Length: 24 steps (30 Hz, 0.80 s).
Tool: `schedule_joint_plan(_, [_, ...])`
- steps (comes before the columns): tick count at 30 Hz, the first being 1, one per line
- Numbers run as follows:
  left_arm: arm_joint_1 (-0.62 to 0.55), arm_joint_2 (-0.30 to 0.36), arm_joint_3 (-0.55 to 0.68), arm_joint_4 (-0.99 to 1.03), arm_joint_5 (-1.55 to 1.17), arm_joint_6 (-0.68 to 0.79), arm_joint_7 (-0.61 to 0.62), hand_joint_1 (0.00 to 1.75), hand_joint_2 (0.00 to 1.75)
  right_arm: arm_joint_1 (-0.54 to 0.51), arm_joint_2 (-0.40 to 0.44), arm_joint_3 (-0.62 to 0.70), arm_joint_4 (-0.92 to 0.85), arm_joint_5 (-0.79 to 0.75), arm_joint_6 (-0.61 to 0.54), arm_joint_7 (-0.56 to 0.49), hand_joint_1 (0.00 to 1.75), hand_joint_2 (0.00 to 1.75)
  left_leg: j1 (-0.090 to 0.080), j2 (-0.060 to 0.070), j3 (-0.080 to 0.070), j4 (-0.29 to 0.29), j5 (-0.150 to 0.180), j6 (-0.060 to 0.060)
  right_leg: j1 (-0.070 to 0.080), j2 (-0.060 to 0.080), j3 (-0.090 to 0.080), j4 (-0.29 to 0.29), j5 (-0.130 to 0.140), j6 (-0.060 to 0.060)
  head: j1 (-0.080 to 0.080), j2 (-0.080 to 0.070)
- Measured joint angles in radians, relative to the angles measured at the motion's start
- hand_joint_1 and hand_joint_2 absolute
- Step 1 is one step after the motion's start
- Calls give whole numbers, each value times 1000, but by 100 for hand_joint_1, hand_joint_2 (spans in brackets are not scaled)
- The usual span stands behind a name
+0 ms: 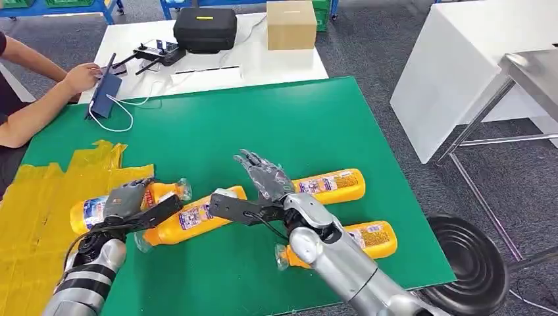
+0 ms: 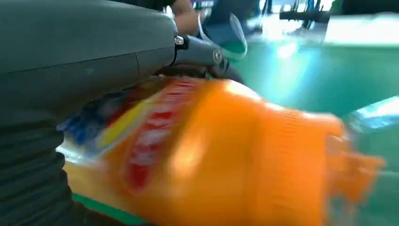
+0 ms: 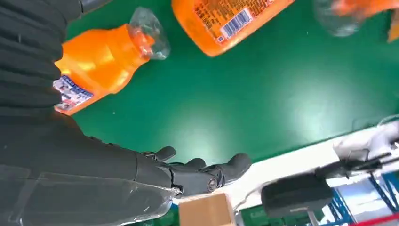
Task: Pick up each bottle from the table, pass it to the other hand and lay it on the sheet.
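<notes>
Yellow sheet [image 1: 39, 217] at desk's left, its edge cut off by frame. My left robot hand [image 1: 128, 201] is open over bottle [image 1: 99, 209] at sheet's right edge; fingers mostly hidden behind it, left wrist view blurred. Second bottle [image 1: 191, 217] lies on green desk [image 1: 263, 125] just right of that. My right robot hand [image 1: 263, 174] hovers, fingers spread, holding nothing. Third bottle [image 1: 332, 185] beyond it; fourth bottle [image 1: 368, 238] partly hidden by my right forearm.
</notes>
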Motion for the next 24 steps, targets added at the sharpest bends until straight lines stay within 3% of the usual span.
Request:
schedule_joint_plan(6, [-47, 15, 2, 49, 189, -173, -135, 0, 0, -28, 28, 24, 94, -15, 24, -4, 0, 175, 0, -1, -1, 0, 0, 0, 0, -1, 0, 0, 0, 0, 0, 0])
schedule_joint_plan(14, [-73, 75, 36, 73, 593, -558, -358, 0, 0, -87, 63, 66, 235, -37, 69, -62, 0, 175, 0, 0, 0, 0, 0, 0, 0, 0, 0, 0, 0, 0, 0, 0])
schedule_joint_plan(24, [-37, 139, 56, 71, 849, -728, -439, 0, 0, -144, 87, 113, 332, -50, 90, -86, 0, 175, 0, 0, -1, 0, 0, 0, 0, 0, -1, 1, 0, 0, 0, 0])
